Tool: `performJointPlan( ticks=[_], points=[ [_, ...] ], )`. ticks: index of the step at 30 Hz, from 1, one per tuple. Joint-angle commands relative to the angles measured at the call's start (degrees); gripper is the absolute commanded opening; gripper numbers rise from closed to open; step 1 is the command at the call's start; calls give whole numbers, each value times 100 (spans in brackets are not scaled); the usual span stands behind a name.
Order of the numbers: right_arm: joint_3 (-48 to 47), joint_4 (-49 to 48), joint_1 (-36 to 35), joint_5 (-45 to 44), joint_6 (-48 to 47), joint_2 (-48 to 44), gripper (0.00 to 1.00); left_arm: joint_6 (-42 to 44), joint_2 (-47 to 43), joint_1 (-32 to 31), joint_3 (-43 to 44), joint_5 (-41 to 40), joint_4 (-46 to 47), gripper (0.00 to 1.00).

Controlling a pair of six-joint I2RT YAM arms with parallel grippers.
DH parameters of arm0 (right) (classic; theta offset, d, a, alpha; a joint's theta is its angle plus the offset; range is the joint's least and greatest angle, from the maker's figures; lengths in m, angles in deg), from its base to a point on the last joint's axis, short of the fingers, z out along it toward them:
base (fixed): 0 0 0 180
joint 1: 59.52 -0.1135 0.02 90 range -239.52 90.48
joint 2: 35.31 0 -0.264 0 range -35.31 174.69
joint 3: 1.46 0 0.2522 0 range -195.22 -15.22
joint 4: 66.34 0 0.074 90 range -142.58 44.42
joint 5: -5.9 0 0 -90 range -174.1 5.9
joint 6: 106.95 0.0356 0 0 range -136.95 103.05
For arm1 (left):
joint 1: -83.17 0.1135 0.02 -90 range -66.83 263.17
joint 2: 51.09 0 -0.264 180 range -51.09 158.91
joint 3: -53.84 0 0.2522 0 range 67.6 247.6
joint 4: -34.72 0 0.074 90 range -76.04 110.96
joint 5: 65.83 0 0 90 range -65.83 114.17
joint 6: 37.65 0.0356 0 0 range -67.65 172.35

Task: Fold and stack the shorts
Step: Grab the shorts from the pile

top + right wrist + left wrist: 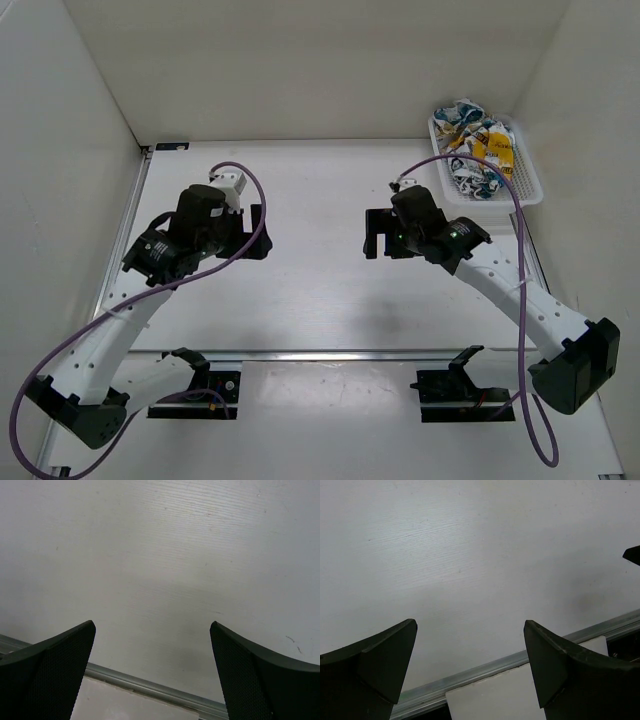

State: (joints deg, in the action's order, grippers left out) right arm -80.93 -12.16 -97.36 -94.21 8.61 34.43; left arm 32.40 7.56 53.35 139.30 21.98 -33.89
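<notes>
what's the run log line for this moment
stage: not started | shorts: bunched in basket, far right corner | left gripper: open, empty, above table | right gripper: open, empty, above table

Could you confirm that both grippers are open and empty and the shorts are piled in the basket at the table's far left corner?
Not quite: the top external view shows the basket with the shorts at the far right corner. The left gripper and right gripper are open and empty.

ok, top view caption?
Left gripper and right gripper open above white table; teal-yellow patterned fabric shorts in white mesh basket.
</notes>
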Motion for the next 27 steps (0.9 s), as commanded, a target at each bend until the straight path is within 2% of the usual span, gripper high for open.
performJointPlan(
  ticks=[1, 5, 8, 11, 14, 17, 21, 23, 27],
  points=[
    [-21, 18, 32, -429, 63, -179, 100, 53, 32, -15, 54, 141, 80, 100],
    [-187, 132, 268, -957, 229, -180, 100, 52, 146, -15, 107, 193, 80, 100],
    [-703, 132, 856, -1151, 178, 292, 100, 114, 278, -15, 169, 325, 80, 100],
    [-1310, 377, 1831, -977, 177, 821, 100, 114, 401, -15, 291, 325, 27, 100],
    [-2084, 378, 2910, -721, 177, 1698, 100, 114, 541, -15, 344, 325, 27, 100],
    [-2814, 378, 3492, -449, 317, 2506, 99, 114, 760, -15, 405, 159, 27, 100],
    [-3780, 369, 3916, -360, 371, 3729, 99, 114, 1034, -15, 581, -167, 80, 100],
    [-4579, 431, 4135, -238, 371, 4502, 99, 114, 1104, -15, 651, -229, 80, 100],
    [-5784, 493, 4540, 325, 423, 5768, 99, 166, 1332, -15, 862, -509, 80, 100]
  ],
)
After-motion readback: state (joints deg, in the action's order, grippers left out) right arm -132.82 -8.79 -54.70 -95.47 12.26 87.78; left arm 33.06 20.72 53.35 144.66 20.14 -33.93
